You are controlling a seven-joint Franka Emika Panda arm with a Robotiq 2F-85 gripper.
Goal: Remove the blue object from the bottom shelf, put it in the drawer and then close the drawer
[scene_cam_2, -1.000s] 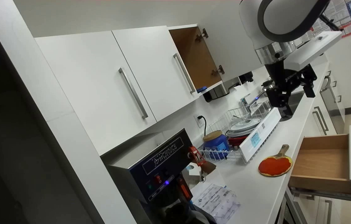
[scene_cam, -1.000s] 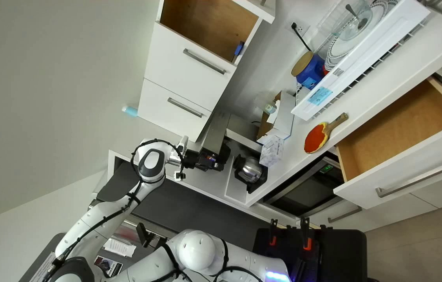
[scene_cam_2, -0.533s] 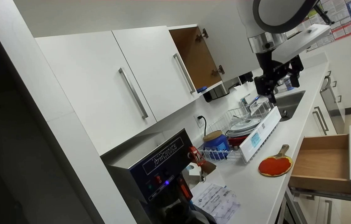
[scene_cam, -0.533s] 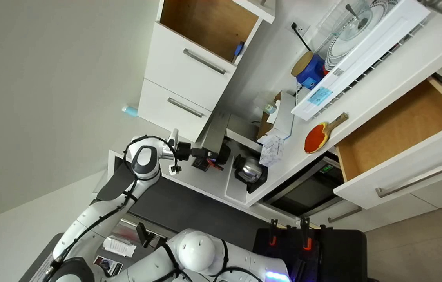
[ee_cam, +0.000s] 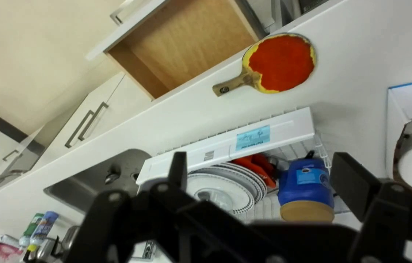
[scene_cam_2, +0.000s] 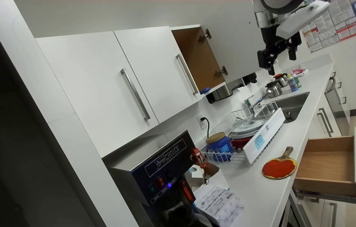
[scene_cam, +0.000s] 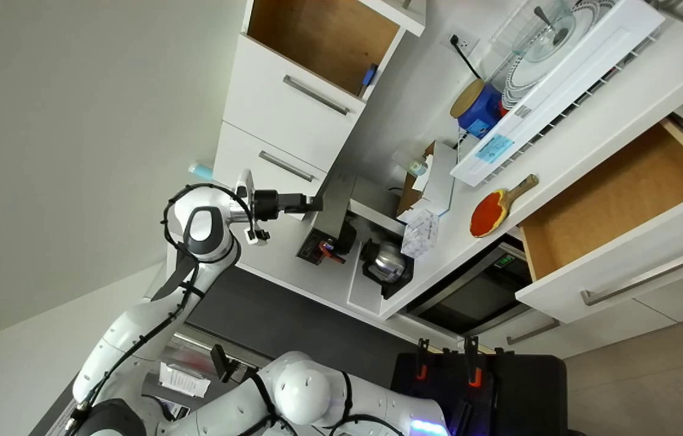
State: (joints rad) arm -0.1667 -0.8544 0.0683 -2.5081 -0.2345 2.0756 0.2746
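The small blue object [scene_cam: 369, 75] lies on the bottom shelf of the open wall cabinet [scene_cam: 317, 36], at the front edge. It also shows in an exterior view [scene_cam_2: 204, 90]. The wooden drawer [scene_cam_2: 326, 165] under the counter is pulled open with nothing visible inside; it also shows in the wrist view [ee_cam: 187, 40]. My gripper [scene_cam_2: 281, 64] is raised above the counter, apart from the blue object. In the wrist view my gripper [ee_cam: 264, 171] has its fingers wide apart with nothing between them. The blue object is out of the wrist view.
A dish rack [ee_cam: 228, 140] with plates and a blue jar [ee_cam: 304, 182] stands on the counter. A red paddle [scene_cam_2: 279, 168] lies near the drawer. The cabinet door [scene_cam_2: 228, 41] stands open. A coffee machine [scene_cam_2: 165, 167] and a cardboard box [scene_cam: 438, 181] are also on the counter.
My gripper has risen, moving up and left in an exterior view and upward in another. It stays open. The blue object and the drawer have not moved.
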